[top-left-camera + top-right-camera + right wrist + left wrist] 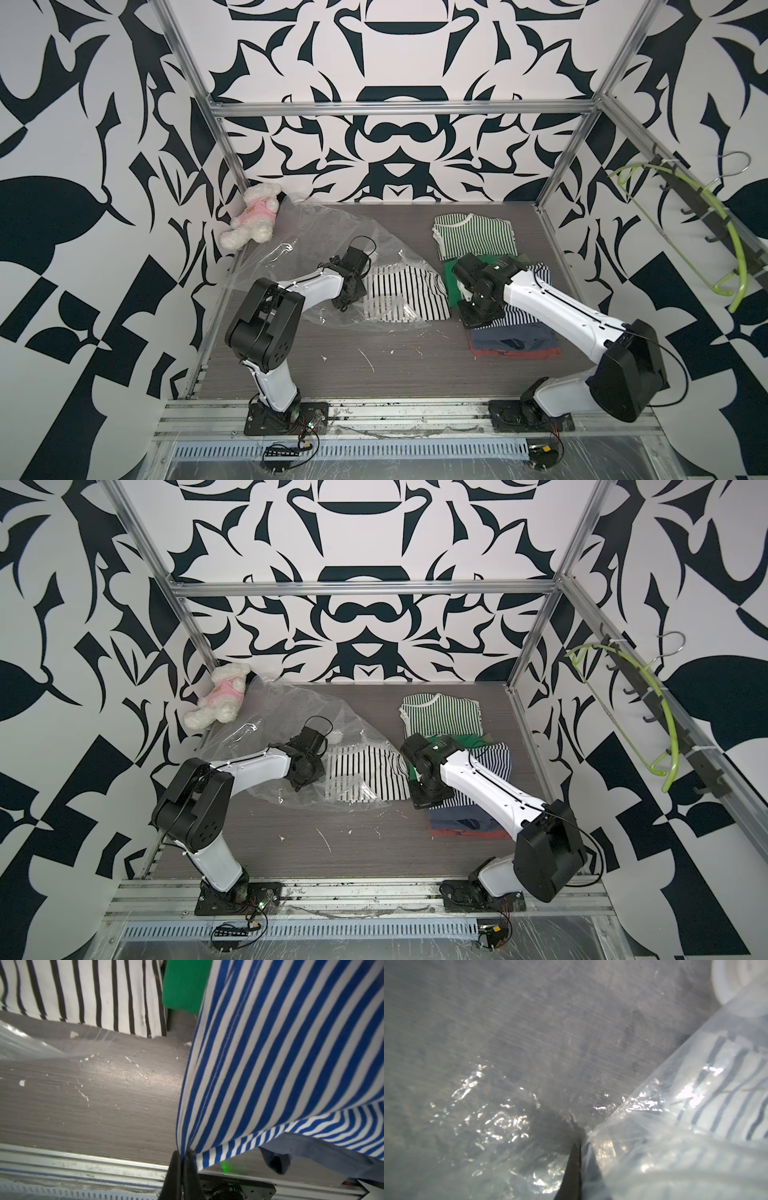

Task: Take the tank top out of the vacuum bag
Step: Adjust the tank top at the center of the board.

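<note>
Pinching the film of the vacuum bag (pixel 320 232) in the closed left gripper (pixel 576 1144), seemingly to anchor it, and clamping a lifted blue-striped top (pixel 280 1053) in the right gripper (pixel 182 1154), leaving the bag sprawled crinkly, clear and slack across the far left of the table (pixel 374 374), a black-striped top (pixel 399 291) partly under its right edge.

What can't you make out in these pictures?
- Left tool: in both top views its tips are hidden below its own dark body; its wrist view shows only a blurred dark tip pinching the vacuum bag.
- Right tool: in both top views, hidden under its arm; its wrist view shows it gripping blue-striped cloth.
- Black-and-white striped garment: how much lies inside the bag; glare and creases blur the opening in both top views.
- White valve: cut off by the left wrist view's edge.
</note>
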Available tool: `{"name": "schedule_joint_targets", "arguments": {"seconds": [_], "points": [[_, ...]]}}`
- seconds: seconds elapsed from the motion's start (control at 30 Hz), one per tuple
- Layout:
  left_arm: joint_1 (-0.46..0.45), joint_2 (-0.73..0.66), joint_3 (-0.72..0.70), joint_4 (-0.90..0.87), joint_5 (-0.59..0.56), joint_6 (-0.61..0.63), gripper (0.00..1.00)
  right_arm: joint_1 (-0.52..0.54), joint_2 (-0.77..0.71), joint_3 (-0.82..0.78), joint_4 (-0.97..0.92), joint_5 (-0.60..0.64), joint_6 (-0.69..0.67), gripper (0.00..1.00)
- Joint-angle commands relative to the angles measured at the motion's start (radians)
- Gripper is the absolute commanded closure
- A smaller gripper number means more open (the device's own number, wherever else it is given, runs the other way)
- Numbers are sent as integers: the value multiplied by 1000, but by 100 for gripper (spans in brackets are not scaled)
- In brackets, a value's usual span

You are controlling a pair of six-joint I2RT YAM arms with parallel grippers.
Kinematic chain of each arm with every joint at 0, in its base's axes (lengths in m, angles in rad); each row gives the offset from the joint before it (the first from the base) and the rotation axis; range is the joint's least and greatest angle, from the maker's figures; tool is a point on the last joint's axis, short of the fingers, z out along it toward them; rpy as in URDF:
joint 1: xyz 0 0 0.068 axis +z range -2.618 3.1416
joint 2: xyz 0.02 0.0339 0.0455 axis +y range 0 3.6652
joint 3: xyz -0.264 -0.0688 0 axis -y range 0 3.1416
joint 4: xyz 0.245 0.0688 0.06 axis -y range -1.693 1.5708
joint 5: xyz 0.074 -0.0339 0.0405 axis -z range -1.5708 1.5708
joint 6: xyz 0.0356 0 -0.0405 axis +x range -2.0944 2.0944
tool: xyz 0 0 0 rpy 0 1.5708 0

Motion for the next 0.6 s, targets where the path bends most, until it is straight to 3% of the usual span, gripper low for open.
{"name": "schedule_joint_targets", "arguments": {"seconds": [0.0, 0.07, 0.1, 0.17, 0.2, 0.27, 0.47, 0.57], "points": [[2, 52, -11, -14, 22, -2, 100, 7, -27, 2, -82, -96, 22, 100], [3, 55, -11, -12, 21, -2, 100, 6, -41, 17, -87, -119, 11, 97], [3, 55, -12, -11, 22, -3, 100, 7, -51, 26, -83, -116, 8, 89], [3, 60, -11, -11, 23, -2, 100, 7, -78, 55, -63, -83, 1, 55], [2, 61, -8, -11, 25, -2, 100, 6, -92, 68, -53, -49, 6, 44], [2, 59, -10, -11, 26, -3, 100, -13, -132, 90, -23, 28, 33, 34], [2, 52, -16, -12, 19, 0, 100, -274, -295, -11, 66, 139, 142, 34], [2, 50, -16, -11, 21, 1, 100, -421, -399, -95, 111, 158, 199, 40]]}}
